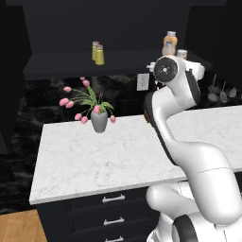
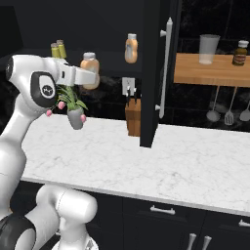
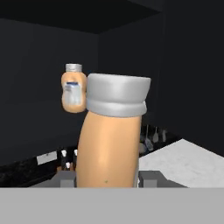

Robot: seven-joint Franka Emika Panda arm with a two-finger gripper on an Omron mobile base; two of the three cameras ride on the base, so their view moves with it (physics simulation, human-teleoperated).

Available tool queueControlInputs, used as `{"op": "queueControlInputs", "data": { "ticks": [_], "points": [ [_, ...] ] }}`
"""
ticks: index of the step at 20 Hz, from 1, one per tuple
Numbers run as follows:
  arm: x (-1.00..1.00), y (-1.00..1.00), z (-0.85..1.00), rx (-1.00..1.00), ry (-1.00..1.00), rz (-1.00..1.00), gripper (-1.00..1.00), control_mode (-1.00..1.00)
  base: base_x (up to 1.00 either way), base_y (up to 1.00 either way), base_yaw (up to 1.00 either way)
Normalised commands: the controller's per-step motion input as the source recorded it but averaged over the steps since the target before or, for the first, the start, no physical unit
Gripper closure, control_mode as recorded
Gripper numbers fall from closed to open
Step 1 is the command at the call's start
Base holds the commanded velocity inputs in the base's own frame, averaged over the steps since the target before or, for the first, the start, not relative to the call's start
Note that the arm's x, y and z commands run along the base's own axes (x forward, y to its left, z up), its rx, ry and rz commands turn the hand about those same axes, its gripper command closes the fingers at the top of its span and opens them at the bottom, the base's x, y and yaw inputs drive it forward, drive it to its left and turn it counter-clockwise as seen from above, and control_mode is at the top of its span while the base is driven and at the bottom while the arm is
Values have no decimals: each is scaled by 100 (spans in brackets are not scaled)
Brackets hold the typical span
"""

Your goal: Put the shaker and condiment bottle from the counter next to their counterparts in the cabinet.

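The condiment bottle is up in the air, clamped by the gripper, a finger pressing each side of its orange body, pale grey cap looming big at the top of the hand view. From the right base view the same bottle hangs at the end of the white arm, level with the open cabinet and well above the counter. Just beyond it, deeper in the dark interior, stands its twin, the second orange bottle, upright, grey label facing us; seen from the left it sits on the long black shelf, just behind the held one's cap. Further along that shelf, well apart to the left, two yellow-green shakers stand side by side, touching or nearly so. Down on the counter, a grey vase of pink tulips and, by the wall, a wooden knife block. To the right, a wooden shelf carries a glass and a dark jar, utensils hanging beneath
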Motion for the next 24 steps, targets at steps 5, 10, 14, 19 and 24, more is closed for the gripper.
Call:
{"op": "queueControlInputs", "data": {
  "ticks": [5,10,14,19,24],
  "points": [
    [50,3,10,0,2,0,100,-100,0,0,0],
    [22,0,31,0,0,0,100,-100,0,0,0],
    [1,0,0,-1,0,0,100,-100,0,0,0],
    [53,0,0,6,0,1,100,-100,0,0,0],
    [54,0,0,5,0,0,100,-100,0,0,0]
  ]
}}
